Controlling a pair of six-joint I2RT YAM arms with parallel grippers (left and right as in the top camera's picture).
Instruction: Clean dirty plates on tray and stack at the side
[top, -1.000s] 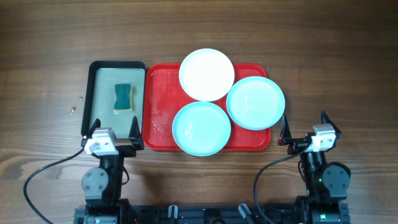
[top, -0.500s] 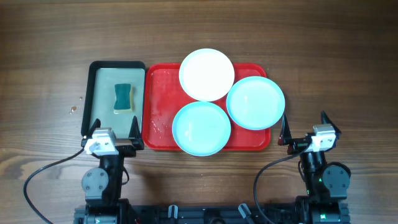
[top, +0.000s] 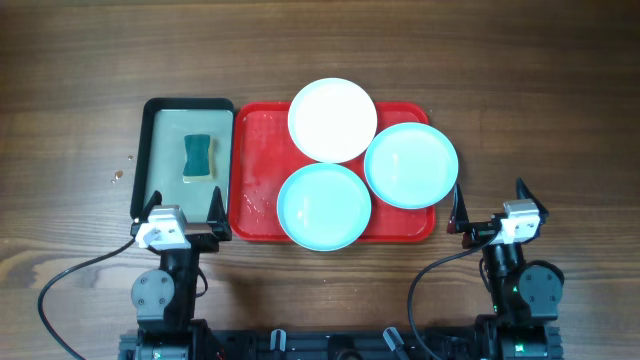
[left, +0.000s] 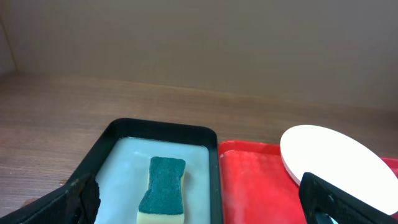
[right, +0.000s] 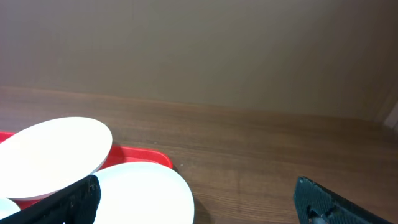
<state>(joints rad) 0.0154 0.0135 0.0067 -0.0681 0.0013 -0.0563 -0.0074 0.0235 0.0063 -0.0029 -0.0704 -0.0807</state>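
The red tray (top: 255, 190) lies mid-table and carries three plates: a white plate (top: 333, 120) overhanging its far rim, a pale turquoise plate (top: 324, 206) at its near edge, and a second turquoise plate (top: 411, 165) over its right end. My left gripper (top: 184, 210) stands open near the table's front, above the near end of the black tray, with nothing between its fingers. My right gripper (top: 490, 205) is open and empty to the right of the red tray. The left wrist view shows the white plate (left: 336, 155) and the red tray (left: 255, 180). The right wrist view shows the white plate (right: 56, 155) and a turquoise plate (right: 143, 193).
A black-rimmed tray (top: 188, 105) with a pale inside lies against the red tray's left side. It holds a green-topped yellow sponge (top: 200, 156), which also shows in the left wrist view as the sponge (left: 163, 186). Small specks (top: 118, 175) mark the wood to its left.
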